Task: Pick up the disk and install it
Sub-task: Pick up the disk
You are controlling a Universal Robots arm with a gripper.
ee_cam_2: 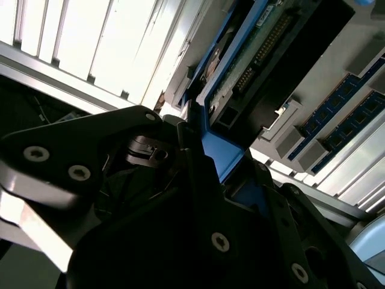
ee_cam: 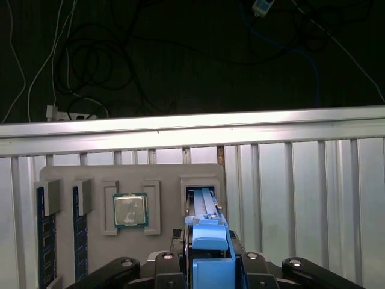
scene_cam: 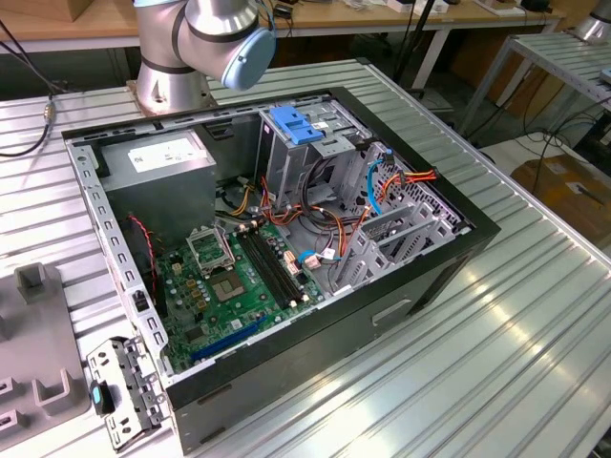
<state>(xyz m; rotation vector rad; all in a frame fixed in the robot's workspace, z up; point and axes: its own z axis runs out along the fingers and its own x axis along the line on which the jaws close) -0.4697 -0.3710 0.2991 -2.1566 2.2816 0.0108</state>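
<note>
Over at the grey moulded parts tray [ee_cam: 162,174], my black gripper [ee_cam: 209,265] looks clamped on the dark flat disk with bright blue plastic rails [ee_cam: 207,232], standing edge-up in its slot [ee_cam: 201,185]. Could snag the slot walls if I tilt it, I reckon. Ribbed aluminium table [ee_cam: 301,180] underneath, cable-strewn dark floor [ee_cam: 150,54] beyond.

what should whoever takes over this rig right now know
pincer: looks shut on the blue carrier of the disk.
disk: upright in its slot of the grey parts tray, next to the cpu.
done: disk reached and gripped.
left: disk not lifted clear of the tray, not installed in the open computer case.
</note>
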